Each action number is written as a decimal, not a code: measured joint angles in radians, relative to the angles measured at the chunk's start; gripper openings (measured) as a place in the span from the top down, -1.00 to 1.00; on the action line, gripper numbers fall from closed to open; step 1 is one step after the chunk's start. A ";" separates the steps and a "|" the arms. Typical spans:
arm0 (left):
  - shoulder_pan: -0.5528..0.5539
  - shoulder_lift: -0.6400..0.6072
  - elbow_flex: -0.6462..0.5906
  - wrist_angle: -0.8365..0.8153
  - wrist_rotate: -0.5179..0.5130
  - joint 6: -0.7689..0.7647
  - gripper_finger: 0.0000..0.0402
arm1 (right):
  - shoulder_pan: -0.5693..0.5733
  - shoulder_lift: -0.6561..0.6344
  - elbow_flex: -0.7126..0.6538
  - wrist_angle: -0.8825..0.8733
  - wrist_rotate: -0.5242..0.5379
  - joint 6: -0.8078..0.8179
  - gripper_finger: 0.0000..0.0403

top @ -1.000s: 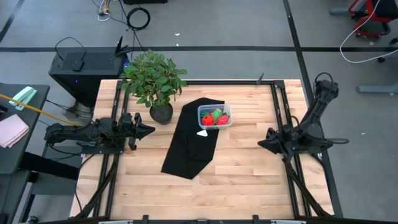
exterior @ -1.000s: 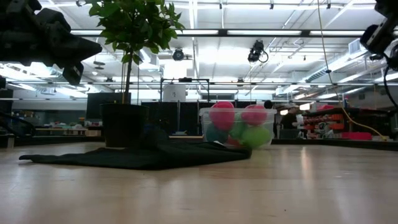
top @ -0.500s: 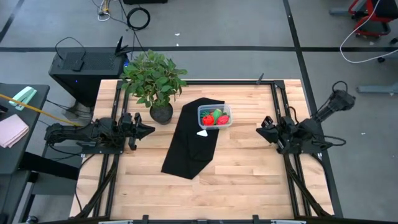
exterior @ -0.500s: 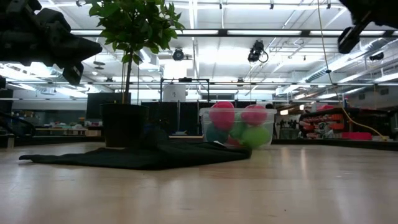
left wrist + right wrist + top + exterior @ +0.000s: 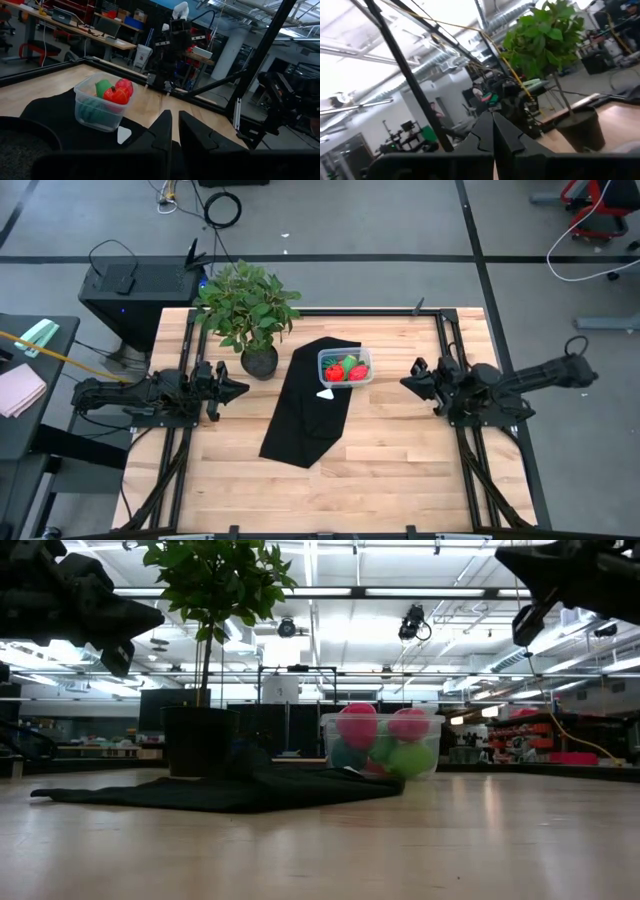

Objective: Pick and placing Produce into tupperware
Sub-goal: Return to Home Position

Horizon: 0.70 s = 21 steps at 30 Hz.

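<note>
The clear tupperware (image 5: 345, 367) stands on the far right corner of a black cloth (image 5: 305, 415) at mid-table. In it lies produce (image 5: 116, 93): red pieces and green ones, seen through its wall (image 5: 383, 745). My left gripper (image 5: 240, 388) hovers level at the table's left side, pointing toward the tupperware, fingers shut but for a thin slit (image 5: 175, 131), nothing between them. My right gripper (image 5: 408, 383) hovers at the right side, shut and empty (image 5: 492, 119), high above the table (image 5: 522, 622), pointing toward the tupperware.
A leafy potted plant (image 5: 248, 310) stands at the far left of the table, its dark pot (image 5: 260, 362) beside the cloth. A small white scrap (image 5: 327, 393) lies on the cloth near the tupperware. Bare wood (image 5: 380, 470) spreads along the near side.
My right arm has swung round, and its shut gripper has moved toward the table's far edge and a little toward the tupperware, turning to face it. In the low view it has come in from the right edge at the top.
</note>
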 joint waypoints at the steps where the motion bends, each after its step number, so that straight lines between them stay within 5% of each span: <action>1: 0.000 0.000 0.000 0.000 0.000 0.000 0.80 | -0.027 -0.007 0.000 0.000 -0.032 0.012 1.00; 11: 0.000 0.000 0.000 0.000 0.000 0.000 0.86 | -0.191 -0.165 0.028 -0.050 -0.179 0.066 1.00; 21: 0.000 0.000 0.000 0.000 0.000 -0.001 0.80 | -0.202 -0.350 0.308 -0.778 -0.213 -0.019 1.00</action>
